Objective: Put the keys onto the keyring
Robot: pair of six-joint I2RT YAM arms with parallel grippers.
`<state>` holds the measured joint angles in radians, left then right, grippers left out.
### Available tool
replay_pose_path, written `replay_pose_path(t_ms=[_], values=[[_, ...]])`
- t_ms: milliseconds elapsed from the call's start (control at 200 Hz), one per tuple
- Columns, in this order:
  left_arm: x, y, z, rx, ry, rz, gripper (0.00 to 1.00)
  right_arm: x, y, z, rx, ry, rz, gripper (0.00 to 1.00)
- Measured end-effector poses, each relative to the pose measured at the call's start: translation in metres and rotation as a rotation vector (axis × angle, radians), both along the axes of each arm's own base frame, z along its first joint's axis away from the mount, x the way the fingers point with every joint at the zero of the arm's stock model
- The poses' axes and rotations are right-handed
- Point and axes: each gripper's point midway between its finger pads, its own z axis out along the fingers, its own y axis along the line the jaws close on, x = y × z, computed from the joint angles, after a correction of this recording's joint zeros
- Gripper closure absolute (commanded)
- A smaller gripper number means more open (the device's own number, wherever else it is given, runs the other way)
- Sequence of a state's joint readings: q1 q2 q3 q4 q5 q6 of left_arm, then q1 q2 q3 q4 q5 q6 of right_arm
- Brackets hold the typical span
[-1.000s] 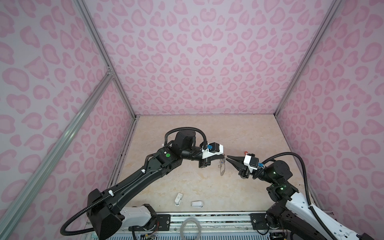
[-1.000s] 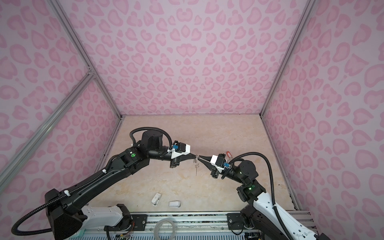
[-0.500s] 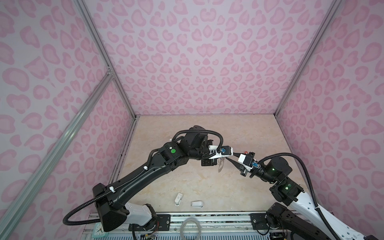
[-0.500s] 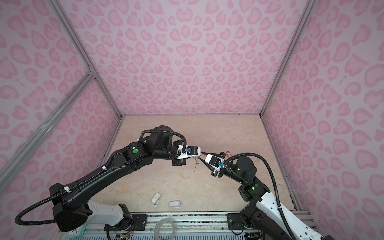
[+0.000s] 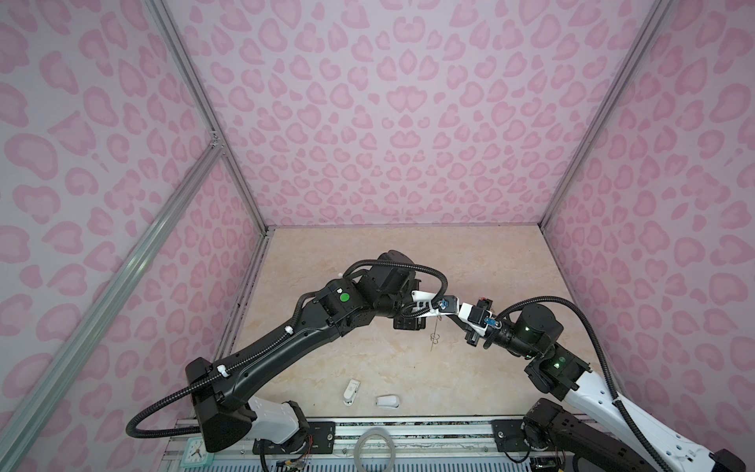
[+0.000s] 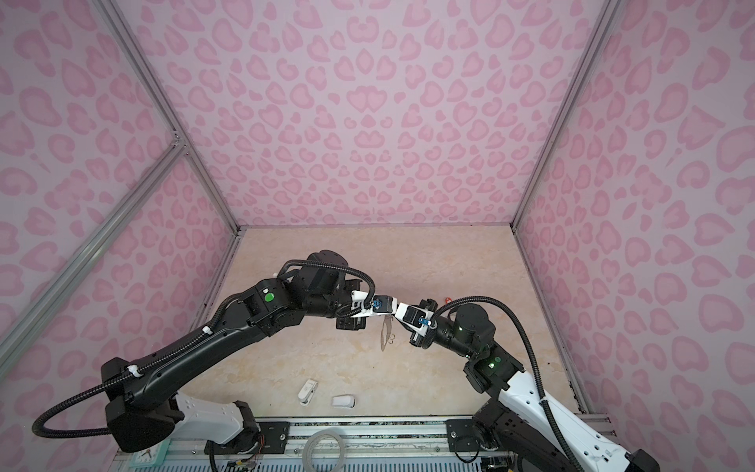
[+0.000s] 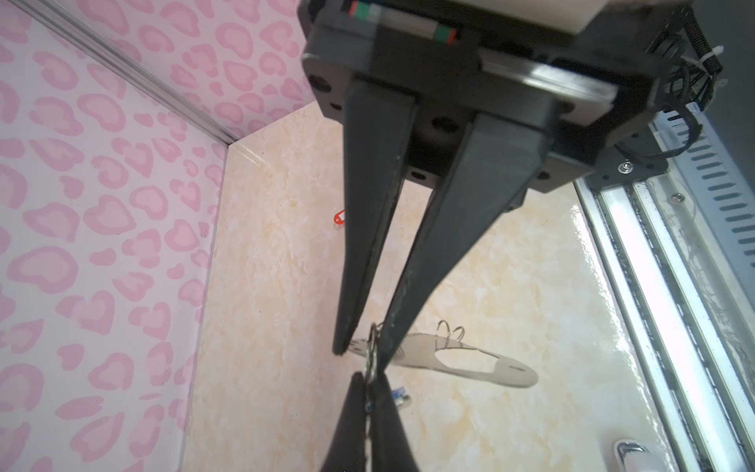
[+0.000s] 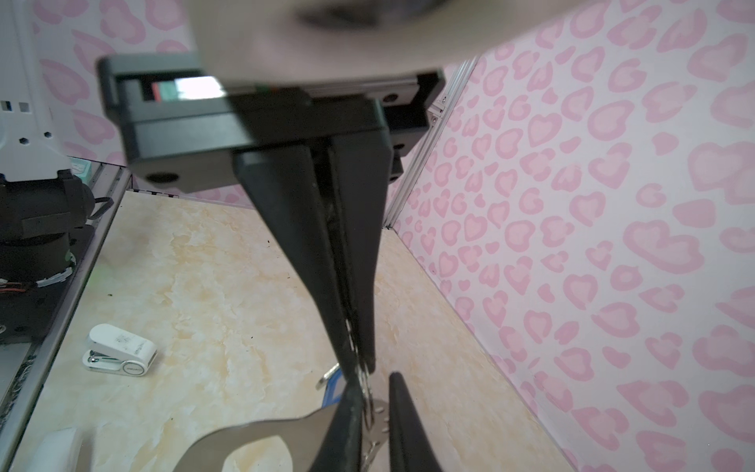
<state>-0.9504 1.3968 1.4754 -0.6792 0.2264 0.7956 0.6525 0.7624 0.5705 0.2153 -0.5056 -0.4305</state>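
My left gripper (image 7: 363, 355) is shut on one end of the keyring (image 7: 510, 374), a thin grey plate with an oval cut-out that hangs in mid-air above the floor (image 5: 435, 333) (image 6: 386, 333). My right gripper (image 8: 357, 367) meets it tip to tip and is closing on the small wire ring of the keyring, right against the plate's hole edge (image 8: 265, 431). The blue key lies on the floor below the grippers. The red-orange key (image 7: 339, 216) lies on the floor behind the right arm (image 5: 484, 300).
Two small white plastic pieces (image 5: 351, 390) (image 5: 387, 401) lie near the front edge of the marble floor. A pale hoop (image 5: 375, 447) rests on the front rail. Pink patterned walls close in three sides.
The left arm has swung right with the keyring and the right gripper has moved left, so the tips now meet. The right jaws have narrowed at the keyring's small ring.
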Motion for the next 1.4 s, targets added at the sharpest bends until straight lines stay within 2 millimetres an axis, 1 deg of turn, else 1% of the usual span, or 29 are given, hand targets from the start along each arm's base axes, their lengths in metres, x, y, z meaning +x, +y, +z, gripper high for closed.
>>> replay_pose_path(t_ms=[100,125,170,205,235,260,270,280,340,420,480,605,785,1030,1180,1225,1240,1400], values=[[0.001,0.001,0.001,0.002,-0.008,0.004,0.96,0.0,0.001,0.0,-0.006,-0.005,0.006,1.0],[0.002,0.001,0.001,0.003,-0.012,0.004,0.91,0.0,0.002,0.0,-0.007,-0.002,0.006,1.0],[0.002,0.001,0.001,0.003,-0.014,0.004,0.77,0.0,0.002,0.0,-0.008,-0.004,0.01,1.0],[0.002,0.001,0.001,0.002,-0.014,0.004,0.68,-0.001,0.002,0.0,-0.007,-0.004,0.01,1.0],[0.003,0.001,0.002,-0.004,-0.017,0.006,0.65,-0.001,0.002,0.001,-0.005,-0.006,0.01,1.0],[0.004,0.002,0.002,-0.01,-0.012,0.013,0.65,0.0,0.002,0.001,-0.004,-0.006,0.009,1.0],[0.004,0.002,0.002,-0.015,-0.009,0.018,0.61,-0.001,0.002,0.001,-0.003,-0.006,0.009,1.0],[0.005,0.003,0.002,-0.019,-0.004,0.021,0.6,0.0,0.001,0.001,-0.003,-0.005,0.007,1.0],[0.007,0.007,0.002,-0.044,0.01,0.03,0.58,-0.001,0.0,-0.001,0.003,-0.003,0.001,1.0],[0.017,0.017,0.004,-0.089,0.043,0.082,0.57,-0.001,0.0,-0.003,0.012,0.009,0.001,1.0],[0.02,0.02,0.005,-0.125,0.063,0.104,0.57,-0.001,0.0,-0.003,0.02,0.015,0.0,1.0],[0.012,0.016,-0.004,-0.173,0.139,0.092,0.57,-0.001,0.0,0.002,0.042,0.008,0.0,1.0],[0.005,0.013,-0.014,-0.225,0.234,0.104,0.57,-0.001,-0.001,0.003,0.05,0.014,-0.007,1.0],[0.0,0.007,-0.01,-0.296,0.306,0.108,0.57,0.0,-0.002,0.004,0.054,0.016,-0.012,1.0],[0.0,0.002,-0.011,-0.313,0.342,0.107,0.62,-0.001,-0.003,0.006,0.061,0.013,-0.015,1.0],[0.0,0.002,-0.012,-0.311,0.348,0.107,0.62,-0.001,-0.004,0.007,0.065,0.013,-0.017,1.0],[0.0,0.001,-0.012,-0.311,0.351,0.108,0.67,-0.002,-0.004,0.007,0.067,0.013,-0.017,1.0],[0.002,-0.002,-0.017,-0.306,0.373,0.118,0.76,-0.004,-0.004,0.01,0.083,0.006,-0.014,1.0]])
